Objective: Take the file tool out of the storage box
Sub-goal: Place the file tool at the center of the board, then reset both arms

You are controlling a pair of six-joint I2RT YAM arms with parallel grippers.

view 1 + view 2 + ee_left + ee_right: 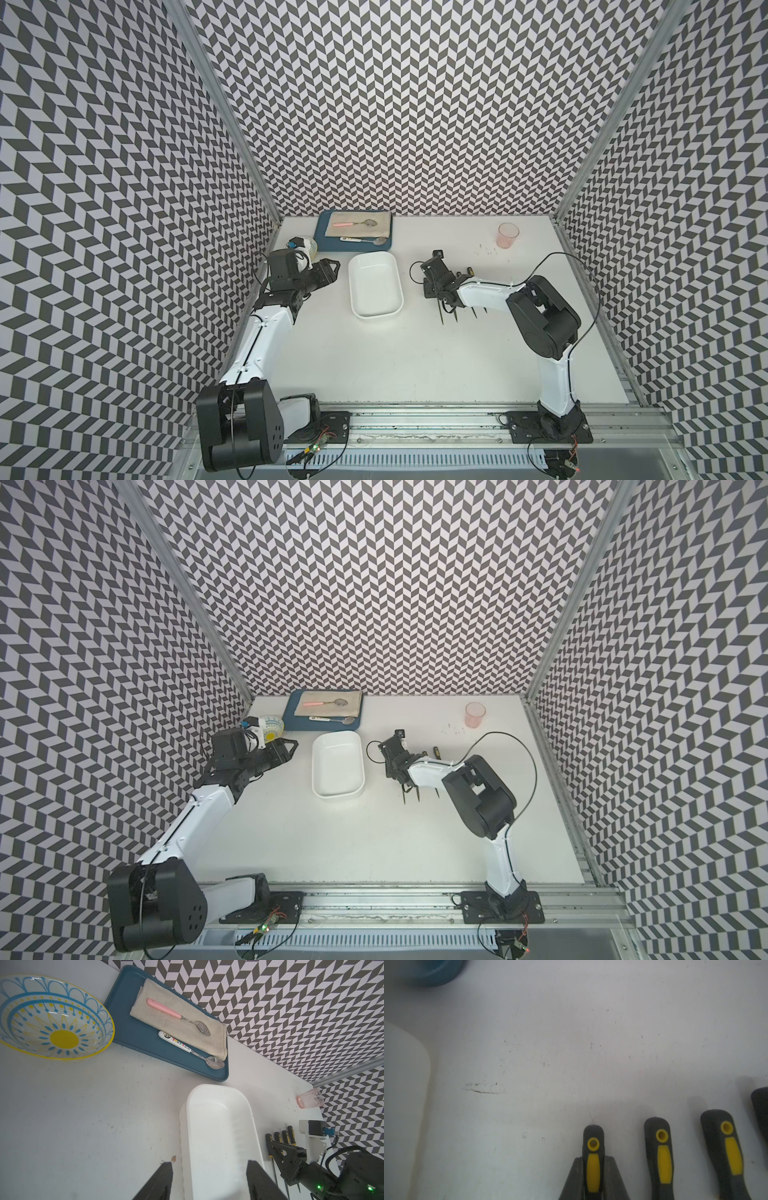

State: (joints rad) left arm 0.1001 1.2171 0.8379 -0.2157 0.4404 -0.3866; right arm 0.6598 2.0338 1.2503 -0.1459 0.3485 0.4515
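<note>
White plastic storage box (376, 291) at mid-counter, long side running away from the arms; its interior is bare in both top views and in the left wrist view (218, 1136). The file tool (592, 1145), grey handle with yellow inlay, is outside the box, on its right side and apart from its wall. The right pincer (593, 1169) is clenched on this handle. Three more files (661, 1147) lie parallel just beside it on the counter (415, 365), handles toward the back wall. The gripped file rests on the counter.

The left pincer (330, 268) is released, with its fingers (164, 1174) spread and nothing between them, just beside the box's left wall.

Behind the box is a dark blue tray (133, 1032) holding a folded beige cloth (176, 1024). A pink-handled spoon (166, 1009) lies on the cloth, and a white-handled spoon (180, 1044) lies on the tray floor along the cloth's edge. A blue-and-yellow bowl (56, 1018), left of the tray, holds nothing. A pink glass (508, 235) stands at the far right.
</note>
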